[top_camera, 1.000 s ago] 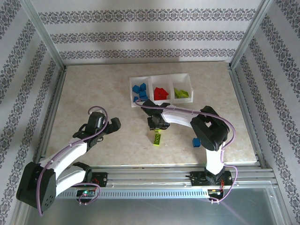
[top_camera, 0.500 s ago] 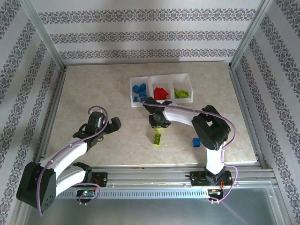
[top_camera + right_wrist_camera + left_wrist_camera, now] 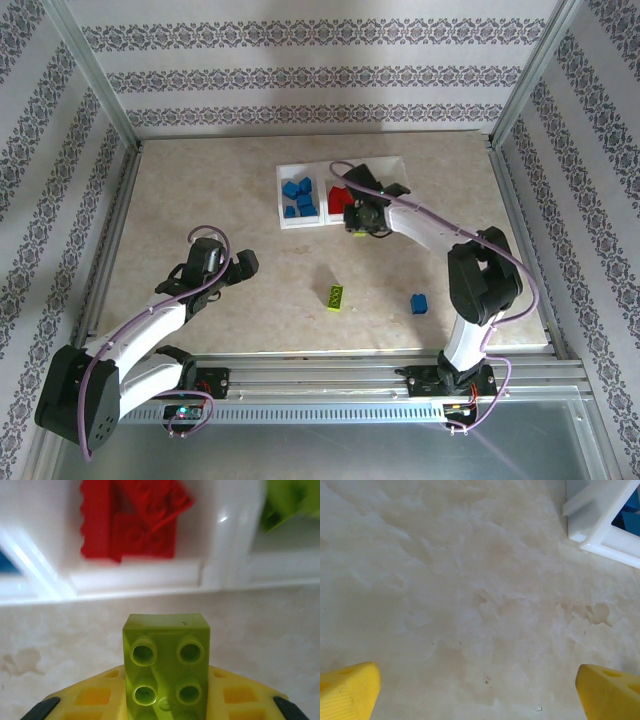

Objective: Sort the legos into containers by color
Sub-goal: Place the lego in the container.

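Observation:
A lime green lego (image 3: 166, 650) is pinched studs-up in my right gripper (image 3: 166, 705), which is shut on it. That gripper (image 3: 360, 218) hovers at the front wall of the white containers (image 3: 300, 166), before the divider between the middle and right compartments. Blue legos (image 3: 298, 195) lie in the left compartment, red legos (image 3: 135, 522) in the middle one and green legos (image 3: 290, 500) in the right one. Loose on the table are a lime green lego (image 3: 336, 296) and a blue lego (image 3: 419, 303). My left gripper (image 3: 245, 263) rests open over bare table.
In the left wrist view the yellow fingertips (image 3: 347, 690) stand far apart over the marbled table, with the tray's corner (image 3: 600, 525) at the upper right. Metal frame posts and patterned walls (image 3: 320, 75) enclose the table.
My right gripper has travelled from the table's middle, near the loose green lego, up and right to the tray's front wall with the green lego in it. The left arm has not moved.

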You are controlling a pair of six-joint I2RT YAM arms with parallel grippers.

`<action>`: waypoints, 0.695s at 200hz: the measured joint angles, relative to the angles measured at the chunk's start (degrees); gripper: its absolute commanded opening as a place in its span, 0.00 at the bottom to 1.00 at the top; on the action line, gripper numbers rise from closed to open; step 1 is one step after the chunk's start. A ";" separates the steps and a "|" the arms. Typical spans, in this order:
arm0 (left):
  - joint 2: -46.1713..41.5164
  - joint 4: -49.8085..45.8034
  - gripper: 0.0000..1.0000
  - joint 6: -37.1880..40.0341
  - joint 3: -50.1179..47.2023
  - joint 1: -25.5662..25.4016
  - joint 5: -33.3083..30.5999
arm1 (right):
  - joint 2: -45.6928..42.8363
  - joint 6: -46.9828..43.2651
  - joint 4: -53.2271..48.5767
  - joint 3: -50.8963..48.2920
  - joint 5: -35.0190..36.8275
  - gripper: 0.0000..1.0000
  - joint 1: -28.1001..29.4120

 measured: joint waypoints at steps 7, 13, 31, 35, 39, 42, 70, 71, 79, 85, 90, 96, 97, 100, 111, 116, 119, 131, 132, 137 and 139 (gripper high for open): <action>-0.07 -0.02 1.00 0.00 0.00 0.00 -0.02 | -0.02 -0.63 0.02 0.83 -0.15 0.27 -1.29; -0.13 -0.02 1.00 0.00 0.00 0.00 -0.02 | -0.02 -1.05 0.02 1.51 -0.17 0.27 -2.21; -0.33 -0.07 1.00 0.00 0.00 0.00 -0.02 | -0.02 -2.51 0.04 3.58 -0.33 0.27 -5.05; -0.39 -0.07 1.00 0.00 0.00 0.00 0.00 | 0.00 -2.71 0.15 4.09 -0.33 0.27 -5.55; -0.50 -0.07 1.00 0.00 0.00 0.00 0.00 | 0.02 -3.04 0.17 4.59 -0.33 0.27 -6.08; -0.52 -0.07 1.00 0.00 0.00 0.00 -0.02 | 0.11 -3.39 0.22 4.96 -0.33 0.27 -6.38; -1.18 -0.11 1.00 0.00 0.00 0.00 -0.02 | 2.32 -5.44 0.35 9.86 -0.31 0.27 -9.05; -1.22 -0.11 1.00 0.00 0.00 0.00 -0.02 | 2.47 -5.49 0.35 10.12 -0.28 0.27 -9.18; -1.44 -0.11 1.00 0.00 0.00 0.00 -0.02 | 3.48 -5.79 0.46 11.45 -0.31 0.27 -9.88; -1.66 -0.13 1.00 0.00 0.00 0.00 -0.02 | 4.46 -6.19 0.66 12.50 -0.31 0.26 -10.40; -1.81 -0.13 1.00 0.00 0.00 0.00 -0.02 | 5.29 -6.54 0.74 13.29 -0.31 0.26 -10.82; -1.97 -0.13 1.00 0.00 0.00 0.00 -0.02 | 6.23 -6.71 0.81 14.14 -0.31 0.27 -11.26; -2.01 -0.13 1.00 0.00 0.00 0.00 -0.02 | 6.47 -6.82 0.81 14.34 -0.31 0.27 -11.37; -2.05 -0.13 1.00 0.00 0.00 0.00 -0.02 | 6.91 -6.86 0.83 14.73 -0.31 0.27 -11.58; -2.34 -0.15 1.00 0.00 0.00 0.00 -0.02 | 8.87 -7.26 0.85 16.15 -0.31 0.27 -12.46; -2.45 -0.20 1.00 0.00 0.00 0.00 -0.02 | 9.79 -7.48 0.87 16.83 -0.28 0.27 -12.79; -2.51 -0.22 1.00 0.00 0.00 0.00 -0.02 | 10.23 -7.63 0.85 17.18 -0.28 0.27 -12.96; -2.75 -0.33 1.00 0.00 0.00 0.00 -0.02 | 12.20 -8.35 0.85 18.51 -0.26 0.27 -13.46; -2.75 -0.33 1.00 0.00 0.00 0.00 -0.02 | 12.31 -8.37 0.83 18.60 -0.26 0.27 -13.46; -2.80 -0.39 1.00 0.00 0.00 0.00 -0.02 | 13.05 -8.59 0.83 19.17 -0.15 0.27 -13.79; -2.82 -0.39 1.00 0.00 0.00 0.00 -0.04 | 13.38 -8.63 0.81 19.43 -0.15 0.27 -13.79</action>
